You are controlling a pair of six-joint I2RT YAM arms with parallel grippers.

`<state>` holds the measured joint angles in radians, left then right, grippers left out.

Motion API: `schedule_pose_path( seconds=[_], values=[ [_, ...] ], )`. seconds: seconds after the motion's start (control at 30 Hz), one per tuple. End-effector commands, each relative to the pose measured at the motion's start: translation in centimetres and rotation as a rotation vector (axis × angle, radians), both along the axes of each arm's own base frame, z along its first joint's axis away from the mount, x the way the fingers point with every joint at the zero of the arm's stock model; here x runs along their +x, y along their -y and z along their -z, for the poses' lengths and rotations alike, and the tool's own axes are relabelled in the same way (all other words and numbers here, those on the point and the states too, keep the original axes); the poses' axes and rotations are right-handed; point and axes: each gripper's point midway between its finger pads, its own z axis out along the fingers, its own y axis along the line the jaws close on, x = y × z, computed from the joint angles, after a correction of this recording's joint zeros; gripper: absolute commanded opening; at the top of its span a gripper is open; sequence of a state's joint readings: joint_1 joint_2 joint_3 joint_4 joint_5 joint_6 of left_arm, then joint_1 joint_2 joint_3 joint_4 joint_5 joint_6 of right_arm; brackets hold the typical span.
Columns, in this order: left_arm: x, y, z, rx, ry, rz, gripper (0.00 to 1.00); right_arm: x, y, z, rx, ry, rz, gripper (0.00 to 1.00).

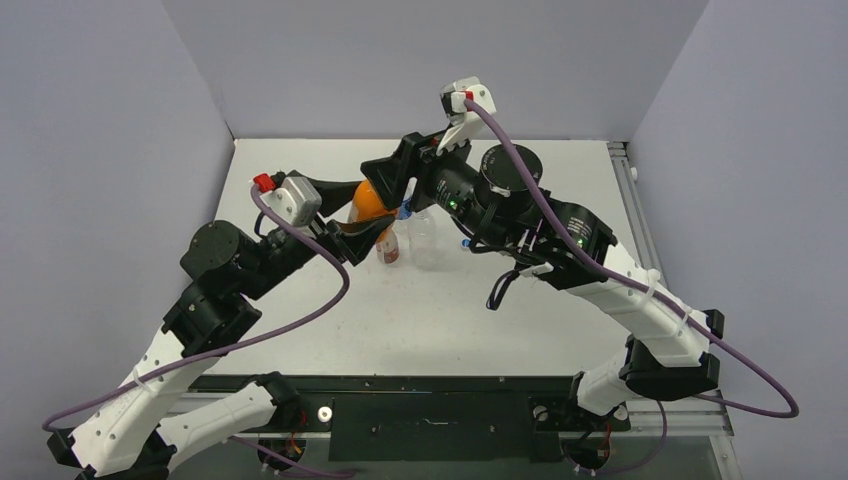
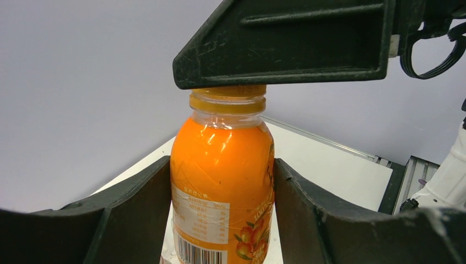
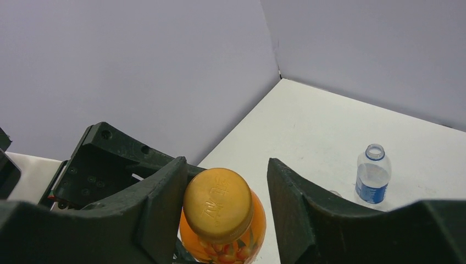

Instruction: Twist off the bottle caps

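The squat orange bottle [image 1: 368,203] is held upright above the table's middle back. My left gripper [image 1: 350,212] is shut on its body, and in the left wrist view both fingers [image 2: 137,209] press the bottle's [image 2: 222,176] sides. Its orange cap [image 3: 218,204] is on the neck. My right gripper [image 1: 388,182] is open over the cap, its jaws on either side; the left one touches the cap and the right one stands apart from it. In the left wrist view a right finger [image 2: 286,44] covers the cap's top [image 2: 228,91]. One other cap, a small blue one, lies on the table.
A Pepsi-labelled bottle [image 3: 372,179] stands with no cap, just right of the orange one. A clear unlabelled bottle [image 1: 424,240] and a short red-labelled bottle [image 1: 388,247] stand in front of it. Grey walls close the back and sides.
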<state>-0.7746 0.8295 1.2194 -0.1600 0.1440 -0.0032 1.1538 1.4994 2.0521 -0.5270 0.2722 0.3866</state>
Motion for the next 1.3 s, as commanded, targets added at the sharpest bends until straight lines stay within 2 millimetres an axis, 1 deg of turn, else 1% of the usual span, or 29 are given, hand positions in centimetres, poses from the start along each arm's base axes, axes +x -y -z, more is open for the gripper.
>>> schedule_pose_path(
  seconds=[0.0, 0.07, 0.1, 0.13, 0.2, 0.23, 0.3, 0.5, 0.57, 0.6, 0.63, 0.67, 0.7, 0.73, 0.77, 0.8, 0.83, 0.87, 0.9, 0.93, 0.97, 1.0, 1.03, 1.07, 1.1, 1.13, 1.2, 1.23, 1.27],
  values=[
    [-1.1, -0.9, -4.0, -0.094, 0.07, 0.014, 0.2, -0.1, -0.2, -1.6, 0.037, 0.015, -0.001, 0.47],
    [-1.1, -0.8, -4.0, -0.092, 0.074, 0.015, 0.2, -0.1, -0.4, -1.6, 0.038, 0.017, -0.008, 0.45],
    [-1.1, -0.8, -4.1, -0.093, 0.075, 0.016, 0.2, -0.1, -0.7, -1.5, 0.033, 0.014, -0.012, 0.45],
    [-1.0, -0.8, -4.1, -0.093, 0.075, 0.017, 0.2, -0.2, -0.8, -1.6, 0.033, 0.016, -0.022, 0.51],
    [-1.0, -0.7, -4.2, -0.093, 0.075, 0.02, 0.19, -0.2, -1.1, -1.1, 0.019, 0.009, -0.028, 0.58],
    [-1.0, -0.7, -4.2, -0.093, 0.077, 0.021, 0.19, -0.2, -1.2, -1.0, 0.017, 0.008, -0.03, 0.59],
    [-1.0, -0.6, -4.2, -0.094, 0.077, 0.023, 0.18, -0.1, -1.3, -1.0, 0.017, 0.008, -0.03, 0.57],
    [-1.1, -0.6, -4.1, -0.093, 0.076, 0.029, 0.17, -0.2, -0.5, -1.8, 0.031, 0.024, -0.02, 0.36],
    [-1.3, -0.5, -4.1, -0.091, 0.074, 0.037, 0.17, -0.4, -0.2, -2.3, 0.038, 0.036, -0.023, 0.25],
    [-1.4, -0.5, -4.1, -0.092, 0.073, 0.044, 0.16, -0.4, 0.0, -2.5, 0.043, 0.042, -0.023, 0.21],
    [-1.5, -0.5, -4.1, -0.092, 0.071, 0.049, 0.16, -0.7, 0.4, -3.0, 0.049, 0.055, -0.033, 0.15],
    [-1.6, -0.4, -4.1, -0.095, 0.068, 0.06, 0.16, -0.8, 0.5, -3.3, 0.052, 0.063, -0.04, 0.13],
    [-1.7, -0.3, -4.2, -0.098, 0.065, 0.065, 0.16, -1.3, 0.7, -3.8, 0.058, 0.081, -0.071, 0.07],
    [-1.9, -0.3, -4.2, -0.105, 0.056, 0.079, 0.15, -1.5, 1.1, -4.6, 0.077, 0.097, -0.084, 0.05],
    [-2.3, -0.1, -4.4, -0.112, 0.049, 0.101, 0.15, -2.6, 0.7, -4.8, 0.079, 0.113, -0.161, 0.0],
    [-2.5, -0.2, -4.6, -0.119, 0.046, 0.109, 0.15, -4.2, 0.8, -6.2, 0.117, 0.154, -0.262, 0.0],
    [-2.9, 0.0, -4.7, -0.131, 0.031, 0.133, 0.15, -4.8, 0.5, -6.5, 0.143, 0.178, -0.313, 0.0],
    [-3.1, -0.2, -5.1, -0.142, 0.029, 0.14, 0.14, -6.9, 1.1, -7.7, 0.174, 0.224, -0.426, 0.0],
    [-3.6, 0.0, -5.3, -0.156, 0.008, 0.174, 0.14, -7.7, 0.8, -8.1, 0.214, 0.252, -0.481, 0.0],
    [-3.7, -0.2, -5.8, -0.168, 0.005, 0.181, 0.13, -9.6, 1.6, -8.9, 0.237, 0.294, -0.58, 0.0],
    [-4.4, 0.2, -5.8, -0.176, -0.018, 0.229, 0.12, -10.1, 1.7, -9.4, 0.281, 0.312, -0.625, 0.0],
    [-4.6, 0.0, -6.3, -0.184, -0.018, 0.242, 0.12, -11.8, 1.9, -9.6, 0.297, 0.313, -0.722, 0.0],
    [-5.1, 0.2, -6.4, -0.187, -0.041, 0.284, 0.11, -12.2, 2.2, -10.2, 0.319, 0.339, -0.754, 0.0],
    [-5.5, 0.2, -6.7, -0.192, -0.047, 0.307, 0.11, -13.6, 2.4, -10.2, 0.32, 0.343, -0.838, 0.0],
    [-6.0, 0.4, -6.8, -0.191, -0.063, 0.347, 0.1, -14.0, 2.5, -10.4, 0.324, 0.354, -0.867, 0.0],
    [-6.3, 0.4, -6.9, -0.192, -0.065, 0.366, 0.1, -14.9, 2.7, -10.4, 0.319, 0.359, -0.919, 0.0],
    [-6.8, 0.5, -6.9, -0.185, -0.074, 0.406, 0.09, -15.4, 2.7, -10.5, 0.306, 0.37, -0.957, 0.0],
    [-6.9, 0.6, -6.6, -0.179, -0.075, 0.414, 0.09, -15.2, 2.5, -10.2, 0.291, 0.352, -0.951, 0.0],
    [-6.7, 0.5, -6.6, -0.182, -0.074, 0.408, 0.08, -14.4, 2.5, -10.5, 0.289, 0.366, -0.898, 0.03]
  ],
)
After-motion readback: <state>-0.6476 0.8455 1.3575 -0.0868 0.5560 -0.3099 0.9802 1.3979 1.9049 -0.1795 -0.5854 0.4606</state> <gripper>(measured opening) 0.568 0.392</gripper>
